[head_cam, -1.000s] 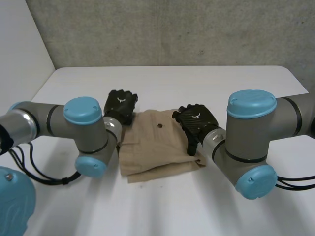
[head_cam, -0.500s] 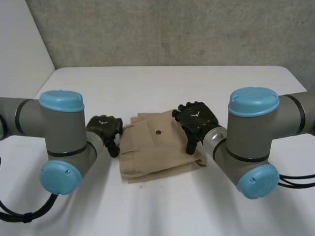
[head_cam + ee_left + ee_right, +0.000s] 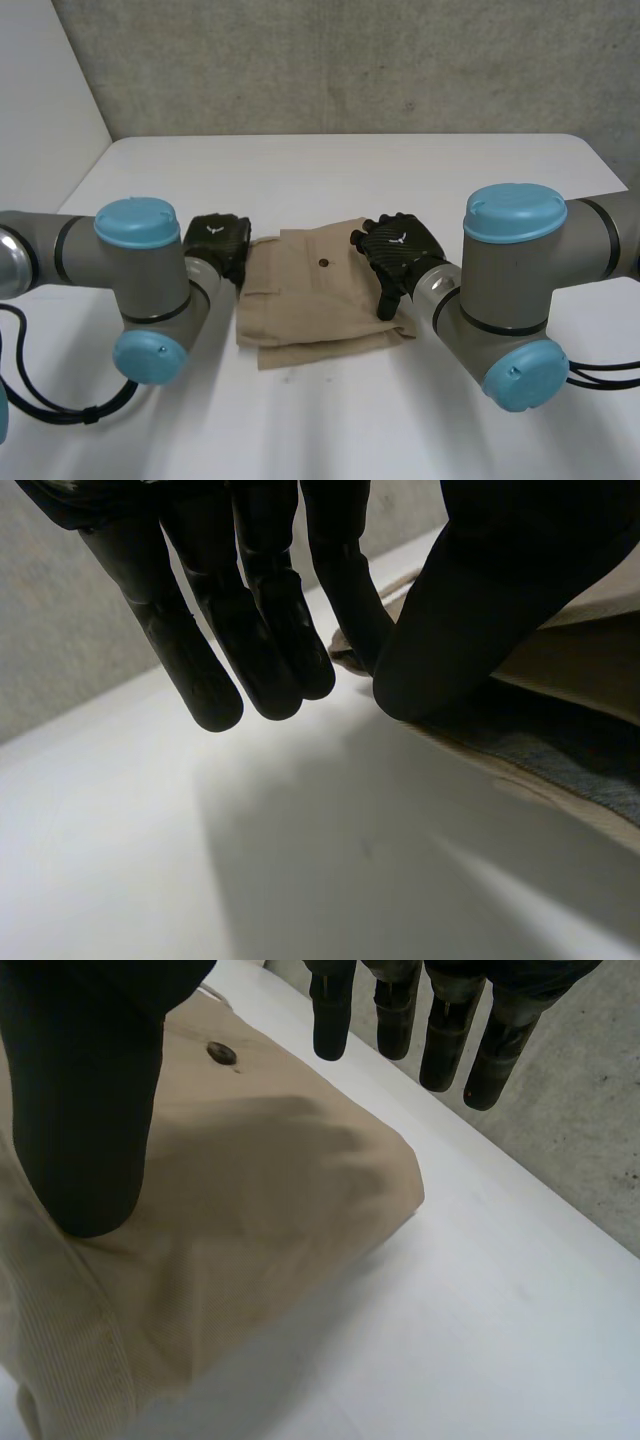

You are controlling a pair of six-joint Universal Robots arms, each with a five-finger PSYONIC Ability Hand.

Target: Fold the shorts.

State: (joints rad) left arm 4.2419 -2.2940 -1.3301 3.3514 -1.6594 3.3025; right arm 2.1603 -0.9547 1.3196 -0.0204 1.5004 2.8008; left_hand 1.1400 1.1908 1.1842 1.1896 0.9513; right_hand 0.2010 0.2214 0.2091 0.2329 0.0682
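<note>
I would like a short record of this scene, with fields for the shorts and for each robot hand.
shorts: tan, folded, lying flat on the white table, button up
left robot hand: open, at the shorts' left edge, thumb on the cloth
right robot hand: open, at the right edge, thumb resting on the cloth

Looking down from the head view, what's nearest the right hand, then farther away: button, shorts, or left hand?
1. shorts, lying under the right hand.
2. button, mid-shorts, toward the left arm's side.
3. left hand, at the shorts' opposite edge.
</note>
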